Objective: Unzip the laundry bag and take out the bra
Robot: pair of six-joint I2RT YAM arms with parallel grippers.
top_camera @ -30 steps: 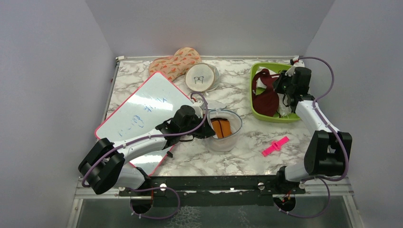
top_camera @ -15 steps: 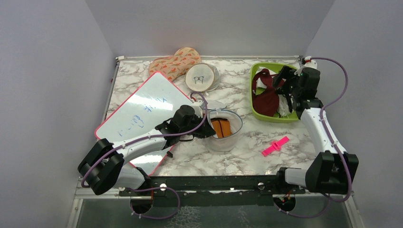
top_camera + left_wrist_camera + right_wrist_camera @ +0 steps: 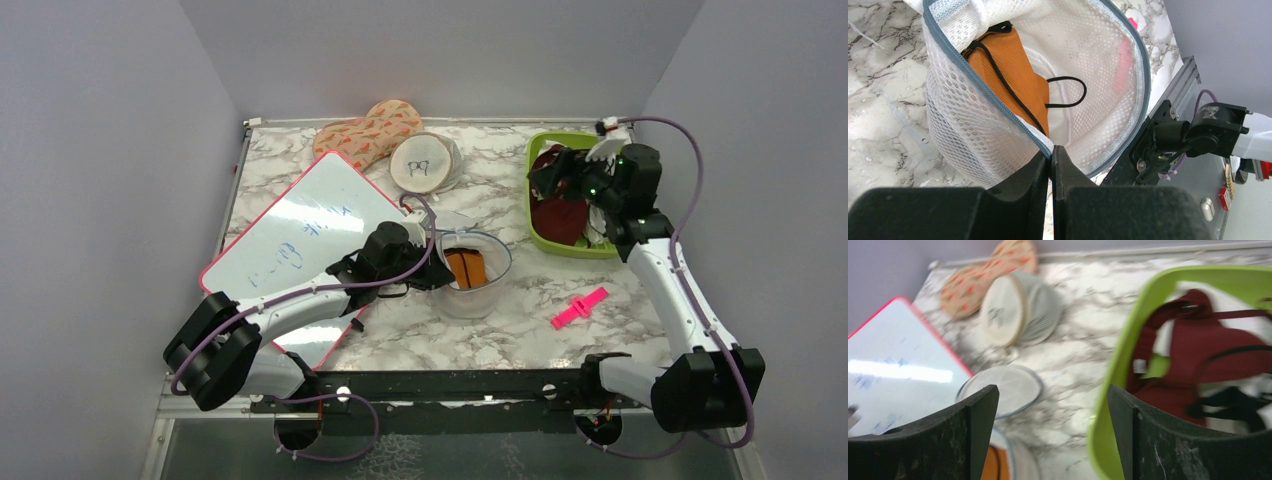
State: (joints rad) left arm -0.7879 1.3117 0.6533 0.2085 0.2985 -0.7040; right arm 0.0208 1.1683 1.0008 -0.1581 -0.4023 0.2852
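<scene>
Laundry bag (image 3: 472,275) upright on bench (image 3: 520,330), mouth open, bra (image 3: 1013,70) inside. Left fingers (image 3: 1044,170) pinched tight on its rim. Right fingers (image 3: 975,430) spread wide, empty, over green tray (image 3: 1108,365). Risk: straps snag the mesh, rim slips the pinch, bag tips.

The laundry bag (image 3: 973,125) was white open-weave mesh cloth, see-through and rough-looking, its grey-blue rim a woven zip tape. Inside it the bra (image 3: 1013,80) showed as fine-ribbed orange cloth, matt, with thin black cord straps. The left pincer (image 3: 1051,152) looked like matt black plastic; the right pincer (image 3: 1050,405) was the same black, faintly speckled (that view was blurred). The surface (image 3: 520,330) had a smooth marble-print finish with a low sheen. The whiteboard (image 3: 300,225) was glossy and caught glare, and the tray (image 3: 575,249) was smooth lime-green plastic holding a dark red garment (image 3: 558,218) of soft cloth.
</scene>
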